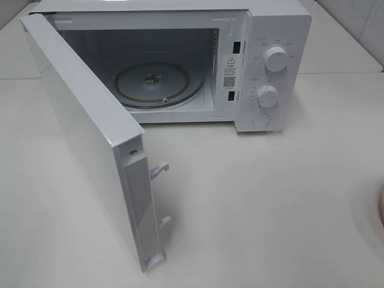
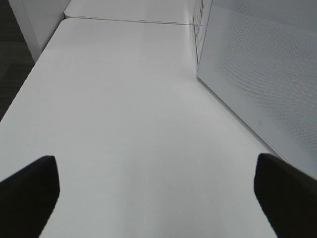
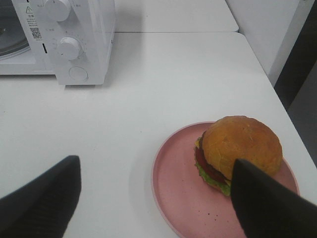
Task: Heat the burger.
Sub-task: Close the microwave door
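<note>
A white microwave (image 1: 180, 60) stands at the top of the high view on a white tabletop (image 1: 270, 204), its door (image 1: 90, 144) swung wide toward the lower left of the frame. Inside, the glass turntable (image 1: 159, 84) lies bare. Two round knobs, the upper knob (image 1: 276, 59) and the lower knob (image 1: 267, 96), sit on the control panel at the right side of the oven, with a round button (image 1: 261, 120) below them. At the far right edge of the high view only a thin pink sliver of the plate (image 1: 381, 207) shows.

In the right wrist view the burger (image 3: 237, 151) sits on the pink plate (image 3: 178, 178) in the lower right of the frame, toward the right part of the plate, well apart from the microwave in the upper left. The right claw (image 3: 153, 203) hangs over the plate with its fingers (image 3: 44, 198) spread wide, holding nothing; one dark finger overlaps the burger's edge in the picture, but contact cannot be told.

In the left wrist view the left claw (image 2: 158, 198) is spread wide and empty over bare tabletop, with the microwave door at the right of that frame.
</note>
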Controlling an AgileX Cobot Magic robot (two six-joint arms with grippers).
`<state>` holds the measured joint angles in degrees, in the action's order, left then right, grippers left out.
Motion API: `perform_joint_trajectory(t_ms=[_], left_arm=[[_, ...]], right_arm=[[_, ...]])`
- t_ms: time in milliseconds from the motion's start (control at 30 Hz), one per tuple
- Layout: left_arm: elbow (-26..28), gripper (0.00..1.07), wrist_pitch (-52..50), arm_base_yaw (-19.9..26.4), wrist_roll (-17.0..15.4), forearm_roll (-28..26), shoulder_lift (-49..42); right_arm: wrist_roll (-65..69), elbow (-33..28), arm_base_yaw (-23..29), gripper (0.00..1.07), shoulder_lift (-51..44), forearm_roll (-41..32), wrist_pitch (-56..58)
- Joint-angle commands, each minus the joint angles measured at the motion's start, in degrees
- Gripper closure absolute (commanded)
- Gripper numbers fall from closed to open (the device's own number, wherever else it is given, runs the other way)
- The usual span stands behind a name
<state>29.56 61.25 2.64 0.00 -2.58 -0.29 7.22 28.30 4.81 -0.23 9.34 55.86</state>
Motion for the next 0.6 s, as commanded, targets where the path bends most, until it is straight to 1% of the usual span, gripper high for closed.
perform_joint_trajectory(t_ms=[33, 600], left_arm=[[-0.06, 0.07, 0.0, 0.23, 0.0, 0.06, -0.69], [-0.06, 0.07, 0.0, 0.23, 0.0, -0.11, -0.69]], right_arm=[[-0.11, -0.06, -0.34, 0.32, -2.01, -0.11, -0.63], [-0.11, -0.06, -0.34, 0.32, -2.01, -0.11, -0.63]])
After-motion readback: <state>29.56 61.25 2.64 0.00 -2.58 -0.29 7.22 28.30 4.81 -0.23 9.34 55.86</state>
